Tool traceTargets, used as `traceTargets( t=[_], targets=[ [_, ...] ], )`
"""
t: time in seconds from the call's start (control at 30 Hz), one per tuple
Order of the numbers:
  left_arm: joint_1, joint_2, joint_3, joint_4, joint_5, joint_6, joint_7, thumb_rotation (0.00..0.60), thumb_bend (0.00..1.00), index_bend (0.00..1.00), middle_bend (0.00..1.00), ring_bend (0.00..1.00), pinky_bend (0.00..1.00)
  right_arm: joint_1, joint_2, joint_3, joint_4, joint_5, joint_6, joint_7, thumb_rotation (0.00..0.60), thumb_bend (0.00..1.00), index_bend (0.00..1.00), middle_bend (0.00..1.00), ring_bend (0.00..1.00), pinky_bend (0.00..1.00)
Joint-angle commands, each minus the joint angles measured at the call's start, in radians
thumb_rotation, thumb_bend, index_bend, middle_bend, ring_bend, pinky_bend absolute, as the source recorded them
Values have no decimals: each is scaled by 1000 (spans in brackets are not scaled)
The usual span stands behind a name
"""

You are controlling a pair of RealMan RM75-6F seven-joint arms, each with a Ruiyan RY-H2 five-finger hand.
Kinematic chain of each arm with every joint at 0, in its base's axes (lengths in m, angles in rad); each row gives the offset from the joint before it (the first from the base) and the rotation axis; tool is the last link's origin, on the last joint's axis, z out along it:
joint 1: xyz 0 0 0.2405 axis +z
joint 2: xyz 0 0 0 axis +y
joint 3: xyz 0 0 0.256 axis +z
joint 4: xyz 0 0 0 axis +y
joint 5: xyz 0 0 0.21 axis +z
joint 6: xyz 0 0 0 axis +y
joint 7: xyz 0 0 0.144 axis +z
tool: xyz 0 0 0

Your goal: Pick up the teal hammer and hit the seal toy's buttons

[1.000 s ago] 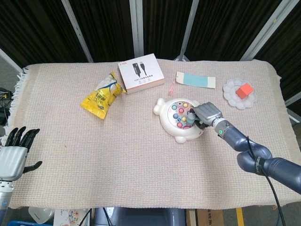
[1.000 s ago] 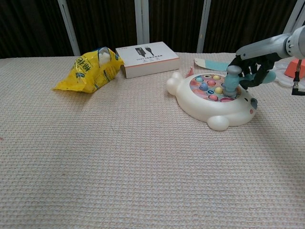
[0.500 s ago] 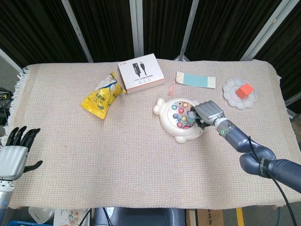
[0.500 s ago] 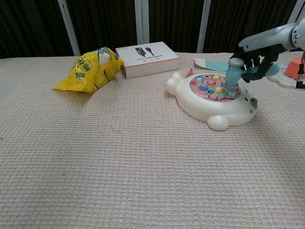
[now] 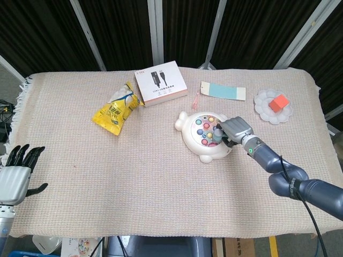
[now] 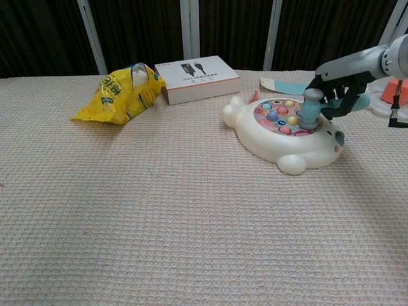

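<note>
the right hand grips the teal hammer, its head on the seal toy near the table's right part. the left hand, fingers spread, holds nothing at the left edge, partly cut off.

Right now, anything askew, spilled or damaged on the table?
Nothing stands out. The right hand holds the teal hammer with its head down at the seal toy buttons, and the toy sits flat. The yellow snack bag looks crumpled but nothing has spilled. The white box lies flat at an angle.

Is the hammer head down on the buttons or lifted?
Down: in the chest view the hammer head, held by the right hand, meets the seal toy's button panel.
</note>
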Motion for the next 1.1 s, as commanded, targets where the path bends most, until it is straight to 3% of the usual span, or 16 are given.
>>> traceTargets(
  t=[0.03,0.23,0.43,0.63,0.73,1.1],
  targets=[
    [1,1,-1,1,5,6,-5,600,86,113,128,9,16,-18,71,10,-77,-3,53,-2,600,840,844,779,650,466],
    [4,2,1,2,17,16,-12,600,86,113,128,9,16,-74,140,3,-144,-24,115,16,600,840,844,780,650,466],
    [10,1,8,3,22,21,-12,600,86,113,128,9,16,-149,128,-20,-123,-92,150,77,600,839,843,779,650,466],
    [15,2,12,-5,26,27,-5,600,86,113,128,9,16,-216,70,-46,-41,-177,171,160,600,839,770,778,596,465],
    [18,3,14,-14,29,32,4,600,86,113,127,9,16,-255,12,-58,51,-229,174,247,600,839,726,758,558,442],
    [18,6,13,-34,26,28,27,600,86,113,127,9,16,-293,-55,-76,215,-358,166,422,600,840,646,686,482,377]
  ],
)
